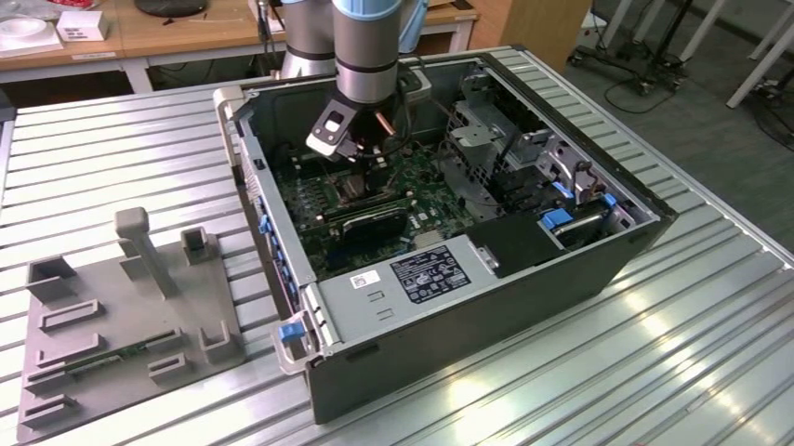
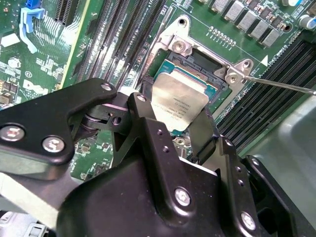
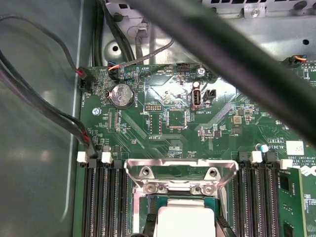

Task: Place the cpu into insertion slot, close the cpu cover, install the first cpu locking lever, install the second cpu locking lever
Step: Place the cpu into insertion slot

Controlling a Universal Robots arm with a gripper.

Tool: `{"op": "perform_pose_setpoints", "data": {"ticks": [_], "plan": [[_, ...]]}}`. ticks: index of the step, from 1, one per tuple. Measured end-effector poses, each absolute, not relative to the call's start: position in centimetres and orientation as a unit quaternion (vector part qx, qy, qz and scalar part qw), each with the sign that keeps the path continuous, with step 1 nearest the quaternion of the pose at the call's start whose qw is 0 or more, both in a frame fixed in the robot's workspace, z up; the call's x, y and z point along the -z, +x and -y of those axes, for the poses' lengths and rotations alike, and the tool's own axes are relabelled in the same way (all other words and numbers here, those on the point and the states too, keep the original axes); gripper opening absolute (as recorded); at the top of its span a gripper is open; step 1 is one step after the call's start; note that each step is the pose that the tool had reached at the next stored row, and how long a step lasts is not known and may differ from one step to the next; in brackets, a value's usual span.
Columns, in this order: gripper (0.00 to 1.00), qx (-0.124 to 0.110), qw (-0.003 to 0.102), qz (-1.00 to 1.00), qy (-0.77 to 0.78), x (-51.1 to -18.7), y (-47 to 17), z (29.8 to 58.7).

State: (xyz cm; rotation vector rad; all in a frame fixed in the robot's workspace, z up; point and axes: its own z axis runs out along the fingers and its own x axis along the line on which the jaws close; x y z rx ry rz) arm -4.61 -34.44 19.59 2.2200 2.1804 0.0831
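Beside the long black memory slots (image 2: 118, 44), the black end effector (image 2: 174, 112) pinches the small flat silver-tan square cpu (image 2: 180, 98) close over the dark-framed square insertion slot (image 2: 195, 60), so placing seems in hand, calling for a level, square descent clear of the thin silver locking lever (image 2: 276, 85).

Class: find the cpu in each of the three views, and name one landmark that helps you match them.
Exterior view: hidden under the gripper, inside the case.
Second wrist view: the cpu lies next to the silver frame.
First wrist view: the cpu is beside the same frame, between the memory slots.
Landmark: the silver frame with its screws, in both wrist views.
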Motion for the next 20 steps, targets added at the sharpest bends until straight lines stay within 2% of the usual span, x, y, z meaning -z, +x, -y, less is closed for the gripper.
{"op": "perform_pose_setpoints", "data": {"ticks": [20], "plan": [[0.54,-0.027,0.014,-0.698,0.715,-19.17,-4.61,34.42]]}}
